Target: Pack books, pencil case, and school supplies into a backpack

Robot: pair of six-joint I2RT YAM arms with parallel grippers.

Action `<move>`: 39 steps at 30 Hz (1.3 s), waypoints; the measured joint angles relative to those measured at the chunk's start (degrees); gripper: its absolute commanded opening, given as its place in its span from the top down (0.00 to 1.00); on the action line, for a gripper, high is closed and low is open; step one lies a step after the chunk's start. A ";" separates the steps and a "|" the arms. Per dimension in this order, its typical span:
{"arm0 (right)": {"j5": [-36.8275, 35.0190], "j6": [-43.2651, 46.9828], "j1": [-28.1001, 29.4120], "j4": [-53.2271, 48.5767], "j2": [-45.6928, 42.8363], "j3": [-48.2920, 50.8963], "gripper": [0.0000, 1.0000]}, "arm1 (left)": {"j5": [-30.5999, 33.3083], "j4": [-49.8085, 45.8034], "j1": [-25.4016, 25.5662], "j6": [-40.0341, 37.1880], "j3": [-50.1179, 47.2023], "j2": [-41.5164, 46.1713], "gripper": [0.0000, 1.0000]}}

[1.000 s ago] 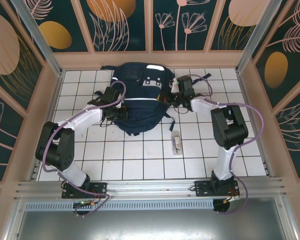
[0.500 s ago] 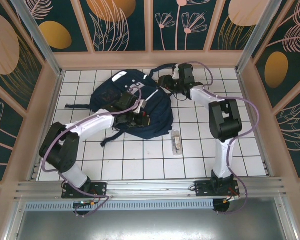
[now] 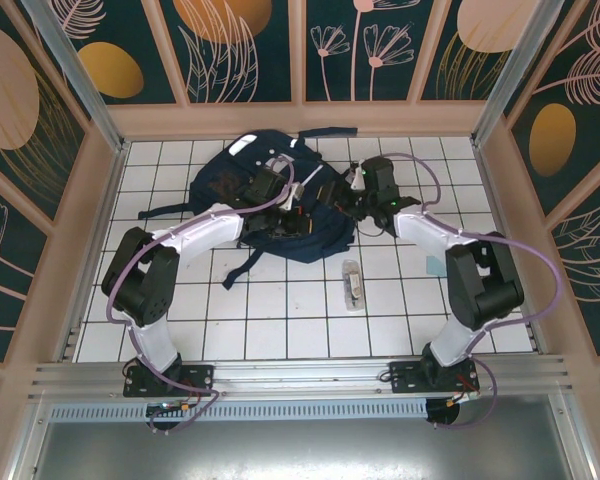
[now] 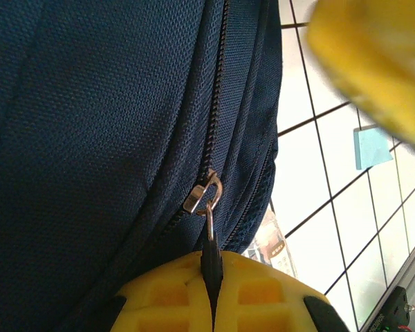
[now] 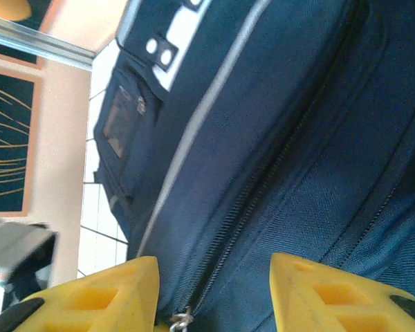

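Note:
The navy backpack (image 3: pixel 242 182) lies on the white tiled floor at the back, its zip (image 4: pixel 214 104) running up the fabric. My left gripper (image 4: pixel 211 277) is shut on the dark zipper pull (image 4: pixel 211 259) that hangs from the metal slider (image 4: pixel 202 196). My right gripper (image 5: pixel 214 294) stands open just off the backpack (image 5: pixel 263 124), straddling a zip line, with a small metal slider (image 5: pixel 181 319) low between its fingers. The school supplies packet (image 3: pixel 352 284) lies on the tiles in front of the backpack, also seen past the bag's edge (image 4: pixel 273 242). The books and pencil case are out of view.
A dark strap (image 3: pixel 240 268) trails from the backpack toward the front, another (image 3: pixel 158 211) to the left. A small light blue square (image 4: pixel 372 146) lies on the tiles. Pink walls (image 3: pixel 100 200) fence the floor on three sides.
The backpack has turned. My right gripper has opened and shifted slightly at the bag's right side. My left gripper stayed shut and moved right.

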State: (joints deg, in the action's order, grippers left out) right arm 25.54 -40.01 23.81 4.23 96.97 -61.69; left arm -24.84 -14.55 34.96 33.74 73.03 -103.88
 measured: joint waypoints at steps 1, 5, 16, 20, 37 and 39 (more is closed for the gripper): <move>0.04 -0.70 0.39 1.18 1.46 -0.07 0.54 | 0.00 0.26 0.07 0.09 -0.02 0.00 1.00; 1.11 -2.56 1.81 3.28 7.06 -2.38 0.71 | 1.64 1.33 0.13 0.72 -1.44 0.76 1.00; 2.34 -5.33 2.32 7.80 9.20 -3.06 1.00 | 8.63 -1.51 -1.05 -3.76 -3.50 4.09 1.00; 1.77 -4.39 1.44 7.78 8.37 -2.97 1.00 | 7.78 -3.37 -3.34 -5.73 -5.95 7.58 1.00; -3.96 -2.10 -1.60 6.71 8.33 -2.19 0.77 | 9.90 -10.10 -13.66 -9.53 -12.55 13.09 1.00; -3.43 -2.78 -0.39 6.84 8.33 -2.21 0.68 | 7.69 -8.72 -13.22 -8.52 -12.63 13.09 1.00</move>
State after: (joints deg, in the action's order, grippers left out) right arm 22.11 -42.78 23.42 11.07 105.30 -63.90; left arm -17.15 -23.27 21.74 25.21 60.40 -90.78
